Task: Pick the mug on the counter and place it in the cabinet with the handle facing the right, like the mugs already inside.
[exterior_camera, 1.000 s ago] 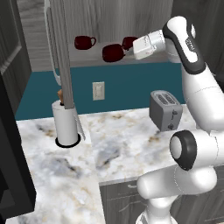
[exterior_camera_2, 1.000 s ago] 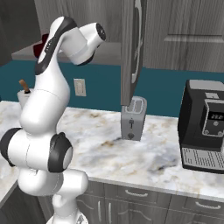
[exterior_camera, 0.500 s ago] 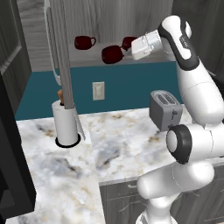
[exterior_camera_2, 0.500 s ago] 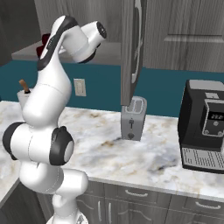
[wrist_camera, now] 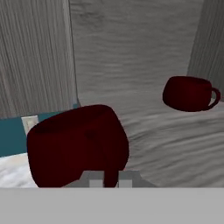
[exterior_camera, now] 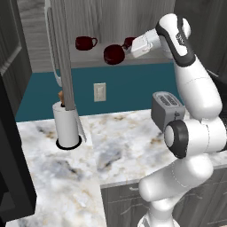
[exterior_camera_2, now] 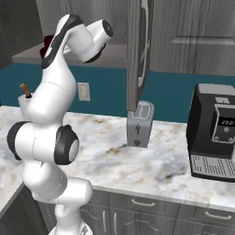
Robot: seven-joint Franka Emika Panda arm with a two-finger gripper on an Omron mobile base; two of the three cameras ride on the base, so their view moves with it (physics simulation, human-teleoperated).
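The arm reaches up into the open cabinet (exterior_camera: 111, 17), its gripper (wrist_camera: 107, 177) over the pale grey shelf (exterior_camera: 93, 61). In the hand view the two finger tips sit pressed close together around the handle of a dark red mug (wrist_camera: 76, 144), which fills the near lower left of that view. In the left base view this mug (exterior_camera: 129, 42) shows just left of the white hand, near the middle of the shelf's front edge, in full view.

Two more red mugs are on the same shelf: one (exterior_camera: 114, 54) further back, partly hidden by the hand, and one (exterior_camera: 84, 43) further left. The hand view shows a mug (wrist_camera: 189, 93) standing upright, apart from the held one, its loop handle pointing right.

The cabinet door (exterior_camera: 60, 53) hangs open at the left, its long silver bar handle (exterior_camera: 52, 44) facing outward. Below, the marble counter (exterior_camera: 115, 150) carries a silver toaster (exterior_camera: 166, 108) near the back wall and a white holder (exterior_camera: 66, 126) towards the left. In the right base view a black coffee machine (exterior_camera_2: 213, 131) stands at the counter's right end.
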